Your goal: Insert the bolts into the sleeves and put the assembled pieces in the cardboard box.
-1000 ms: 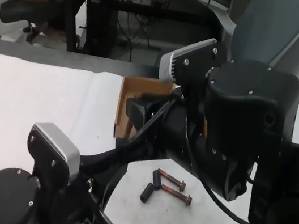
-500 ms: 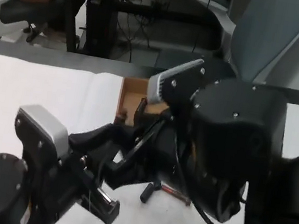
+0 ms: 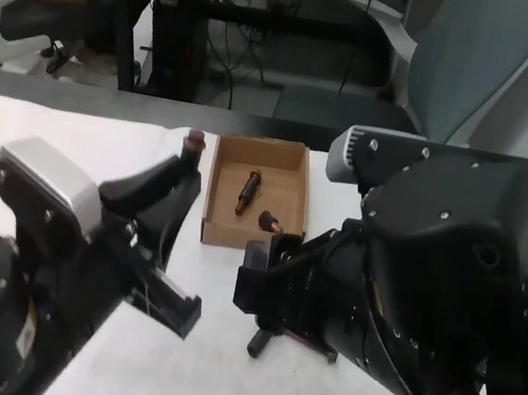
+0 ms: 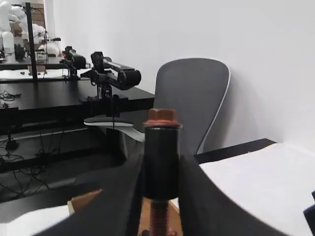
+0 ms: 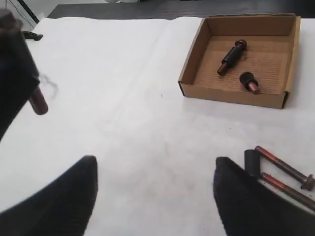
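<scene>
My left gripper (image 3: 186, 166) is shut on an assembled piece (image 4: 161, 152), a rusty bolt standing upright in a black sleeve. It is raised just left of the cardboard box (image 3: 210, 194). In the box lie two assembled pieces (image 5: 230, 57) (image 5: 248, 82). My right gripper (image 5: 155, 196) is open with nothing in it, hovering over the white cloth in front of the box. Two loose bolts (image 5: 283, 167) (image 5: 290, 189) and two loose black sleeves (image 5: 251, 162) lie on the cloth near the right gripper. The right arm (image 3: 432, 286) hides most of them in the high view.
The white cloth (image 5: 123, 98) covers the bench and is bare left of the box. Office chairs (image 3: 470, 60) and a dark desk stand beyond the bench's far edge.
The two arms, close together in front of the box before, have drawn apart. The left gripper moved up and left with the piece. The right arm pulled back to the right, uncovering the box.
</scene>
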Controlling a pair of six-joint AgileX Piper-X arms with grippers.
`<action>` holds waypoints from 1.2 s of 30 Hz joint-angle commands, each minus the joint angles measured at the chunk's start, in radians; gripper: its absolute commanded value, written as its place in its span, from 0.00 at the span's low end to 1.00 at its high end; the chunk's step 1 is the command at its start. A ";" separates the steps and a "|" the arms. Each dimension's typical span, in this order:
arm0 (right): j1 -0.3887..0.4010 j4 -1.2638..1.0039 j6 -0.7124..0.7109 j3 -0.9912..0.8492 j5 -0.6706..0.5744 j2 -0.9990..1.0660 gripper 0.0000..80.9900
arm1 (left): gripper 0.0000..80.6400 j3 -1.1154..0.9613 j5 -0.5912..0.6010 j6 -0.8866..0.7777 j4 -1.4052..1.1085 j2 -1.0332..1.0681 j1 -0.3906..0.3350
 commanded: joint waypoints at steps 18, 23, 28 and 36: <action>-0.079 0.080 0.481 -0.046 -0.154 0.354 0.76 | 0.02 -0.649 0.280 0.130 0.823 0.170 0.250; -0.143 0.057 0.461 -0.114 -0.182 0.404 0.49 | 0.02 -0.809 0.340 0.106 0.919 0.351 0.252; -0.195 0.050 0.394 -0.178 -0.201 0.440 0.49 | 0.02 -0.903 0.401 0.059 0.966 0.516 0.252; -0.221 0.079 0.385 -0.183 -0.258 0.509 0.49 | 0.02 -0.936 0.398 0.057 0.999 0.647 0.252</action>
